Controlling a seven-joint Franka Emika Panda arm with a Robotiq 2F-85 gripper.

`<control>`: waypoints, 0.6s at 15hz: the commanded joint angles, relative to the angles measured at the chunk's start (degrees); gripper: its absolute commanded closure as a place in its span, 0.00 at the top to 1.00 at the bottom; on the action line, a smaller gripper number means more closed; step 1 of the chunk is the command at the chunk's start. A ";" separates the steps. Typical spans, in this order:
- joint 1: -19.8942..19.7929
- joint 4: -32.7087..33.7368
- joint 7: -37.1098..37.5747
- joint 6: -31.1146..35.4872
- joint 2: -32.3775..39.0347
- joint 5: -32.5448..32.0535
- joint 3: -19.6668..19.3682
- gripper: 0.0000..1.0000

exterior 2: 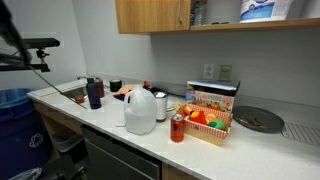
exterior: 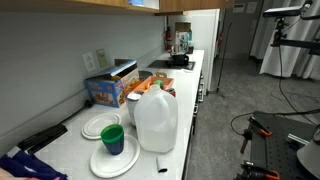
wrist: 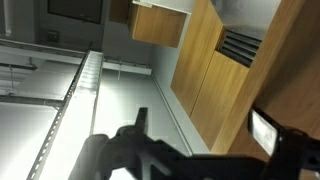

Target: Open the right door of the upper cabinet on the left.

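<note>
The wooden upper cabinet (exterior 2: 150,15) hangs over the counter in an exterior view. Its left door is closed. At its right edge (exterior 2: 189,12) a door stands edge-on, and beyond it a bottle and a white container show on the shelf. In the wrist view wooden cabinet panels (wrist: 215,70) fill the right side under a white ceiling. My gripper (wrist: 200,135) is open, its dark fingers spread wide at the bottom of that view, with a wooden panel edge close between them. The arm and gripper do not show in either exterior view.
The counter (exterior: 70,135) holds a white jug (exterior: 156,120), stacked plates with a green cup (exterior: 113,140), a snack box (exterior: 108,90), a red can (exterior 2: 178,128), dark bottles (exterior 2: 94,93) and a dark plate (exterior 2: 258,120). A fridge (exterior: 208,40) stands at the far end.
</note>
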 commanded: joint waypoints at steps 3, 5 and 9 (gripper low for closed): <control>5.24 -8.09 -2.88 2.75 -6.51 6.96 -0.58 1.00; 11.02 -11.48 -6.93 1.29 -8.48 13.62 -1.73 1.00; 25.33 -16.21 -19.51 -2.82 -12.17 28.45 -6.62 1.00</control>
